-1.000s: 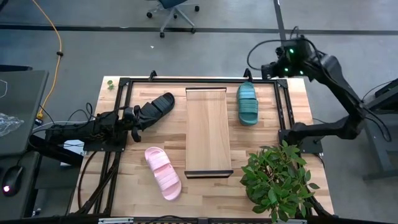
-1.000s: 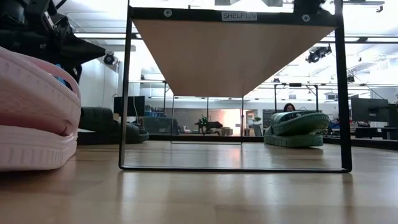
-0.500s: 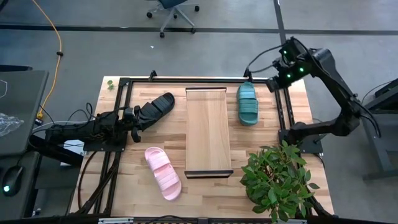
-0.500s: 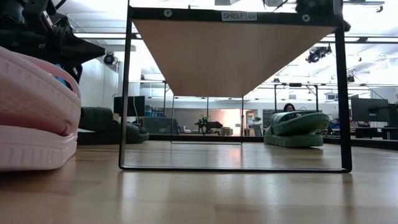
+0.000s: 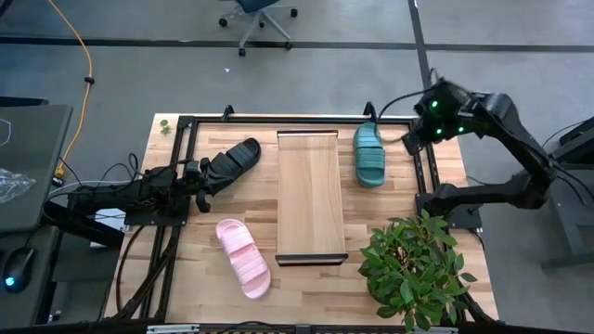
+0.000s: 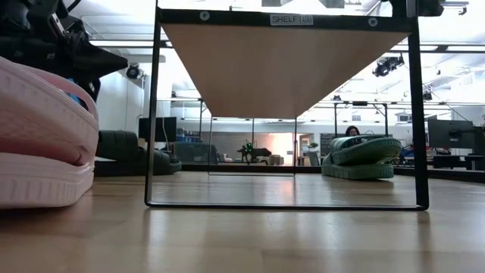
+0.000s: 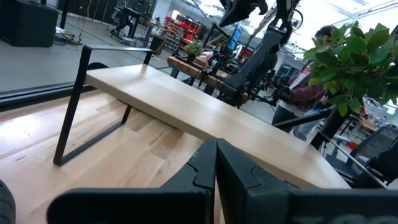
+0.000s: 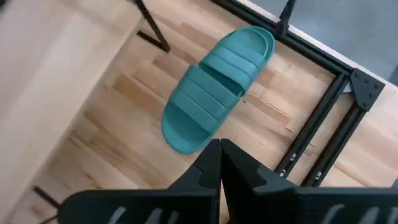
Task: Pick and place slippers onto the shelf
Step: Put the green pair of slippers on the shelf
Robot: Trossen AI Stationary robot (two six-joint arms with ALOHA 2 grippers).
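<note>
The teal slipper (image 5: 369, 154) lies sole-down right of the shelf (image 5: 311, 197), near the table's far edge; it also shows in the right wrist view (image 8: 214, 87) and the low view (image 6: 362, 157). My right gripper (image 5: 411, 141) (image 8: 220, 153) hovers shut above the table, just right of it. The black slipper (image 5: 232, 160) lies left of the shelf. My left gripper (image 5: 200, 176) (image 7: 216, 157) hovers shut beside the slipper's near end, pointing at the shelf (image 7: 205, 109). The pink slipper (image 5: 243, 257) (image 6: 38, 144) lies near the front, left of the shelf.
A potted plant (image 5: 413, 269) stands at the table's near right corner. Black frame rails (image 5: 429, 167) run along the table's right side, close to the right gripper, and others (image 5: 176, 158) on the left. The shelf top is bare wood.
My right gripper has come from beyond the table's far right corner toward the near edge, and now hangs over the table beside the teal slipper. The slippers have not moved.
</note>
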